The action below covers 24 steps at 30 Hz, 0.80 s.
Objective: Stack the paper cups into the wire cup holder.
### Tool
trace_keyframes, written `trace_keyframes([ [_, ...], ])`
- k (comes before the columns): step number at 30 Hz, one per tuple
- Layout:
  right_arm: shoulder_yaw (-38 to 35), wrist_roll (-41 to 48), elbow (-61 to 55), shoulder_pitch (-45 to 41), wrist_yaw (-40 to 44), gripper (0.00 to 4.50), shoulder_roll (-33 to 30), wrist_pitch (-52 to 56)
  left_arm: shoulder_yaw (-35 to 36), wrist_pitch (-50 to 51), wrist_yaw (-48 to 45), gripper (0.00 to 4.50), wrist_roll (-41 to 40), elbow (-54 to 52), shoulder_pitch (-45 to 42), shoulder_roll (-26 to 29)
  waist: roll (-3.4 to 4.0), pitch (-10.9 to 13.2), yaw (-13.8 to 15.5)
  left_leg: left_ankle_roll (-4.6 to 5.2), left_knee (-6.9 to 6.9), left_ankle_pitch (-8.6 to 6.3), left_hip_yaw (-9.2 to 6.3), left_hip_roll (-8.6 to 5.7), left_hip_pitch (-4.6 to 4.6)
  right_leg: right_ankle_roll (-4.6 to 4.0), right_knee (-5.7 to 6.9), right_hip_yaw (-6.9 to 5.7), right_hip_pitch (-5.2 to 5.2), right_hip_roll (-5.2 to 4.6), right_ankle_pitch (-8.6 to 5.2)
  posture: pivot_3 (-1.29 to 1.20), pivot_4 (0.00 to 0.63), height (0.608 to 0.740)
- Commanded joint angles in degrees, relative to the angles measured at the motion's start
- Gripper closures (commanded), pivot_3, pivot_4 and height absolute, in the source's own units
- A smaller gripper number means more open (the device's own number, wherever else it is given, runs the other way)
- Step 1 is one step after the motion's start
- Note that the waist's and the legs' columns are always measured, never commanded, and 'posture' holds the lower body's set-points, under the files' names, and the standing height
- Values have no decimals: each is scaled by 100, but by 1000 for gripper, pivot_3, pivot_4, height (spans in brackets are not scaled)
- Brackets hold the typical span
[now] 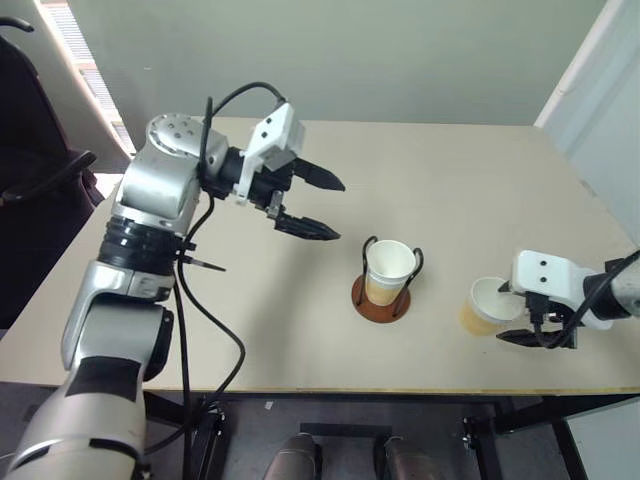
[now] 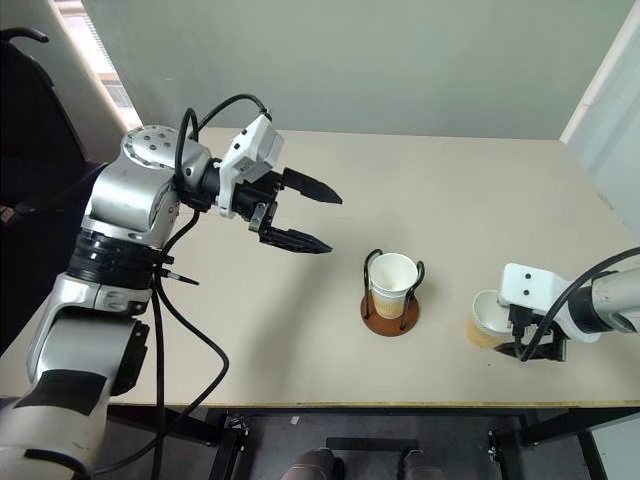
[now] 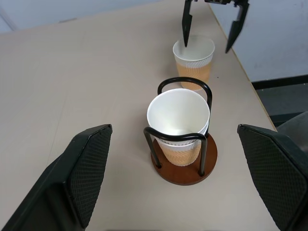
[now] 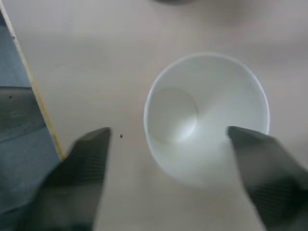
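As recorded on the bench (image 1: 300,340):
Wire cup holder (image 1: 381,298): held stacked paper cups (image 1: 390,270).
Loose cup (image 1: 488,305): stood upright beneath right gripper (image 1: 540,338), released.
Left gripper (image 1: 315,205): released, raised.

No readable text, label, brand, number or sign anywhere, neither on cups, holder nor table.

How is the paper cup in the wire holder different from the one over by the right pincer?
The cup in the holder sits on the reddish-brown base inside the black wire loops; the loose cup stands on the bare table near its edge. The right pincer hangs open over the loose cup. Both are upright, tan outside, white inside.
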Motion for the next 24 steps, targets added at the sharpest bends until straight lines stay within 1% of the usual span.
trace_keyframes([
  [1,177,-223,-25,-186,98,23,99,-77,143,-66,2,0,-1,-246,75,129,0,0,-3,0,-1,0,0,1,1,-1,0,0,0,0,0,0,150,740],
  [3,326,-355,-6,-272,138,23,180,-113,102,-124,-31,0,50,-281,164,193,0,0,-5,0,-2,0,0,1,0,-1,0,0,0,0,0,0,150,740],
  [6,476,-448,8,-451,241,595,303,-131,29,-335,-142,0,201,-244,298,360,0,0,-16,2,-2,-2,0,0,0,-2,-2,1,-1,0,-1,0,150,740],
  [8,492,-478,21,-530,315,1266,342,-134,12,-452,-180,0,284,-168,324,441,0,0,-17,3,-2,-2,0,0,-1,-5,-2,2,-2,0,-3,0,150,740],
  [9,495,-484,33,-575,352,1693,358,-131,13,-495,-188,0,321,-122,328,474,0,0,-15,3,-2,-3,0,0,0,-8,-1,1,-2,0,-4,0,150,740],
  [16,368,-281,79,-1061,750,4210,365,83,40,-667,-154,0,482,-12,461,603,0,0,-14,4,-4,-6,-2,0,-1,-16,-2,1,-2,0,-7,0,150,740],
  [17,362,-290,113,-1148,812,4483,338,79,48,-669,-147,0,487,-23,489,611,0,0,-15,3,-6,-6,-2,0,-1,-18,-2,0,-2,0,-9,0,150,740],
  [20,347,-295,150,-1274,948,4483,275,87,70,-659,-125,0,486,-51,527,621,0,0,-12,2,-9,-7,-3,0,-3,-23,-1,0,-7,0,-11,0,150,740],
  [24,317,-292,111,-1237,1030,4483,212,90,96,-657,-89,0,492,-35,522,619,0,0,-11,0,-10,-14,-5,0,-3,-30,-2,-2,-7,0,-16,0,150,740],
])
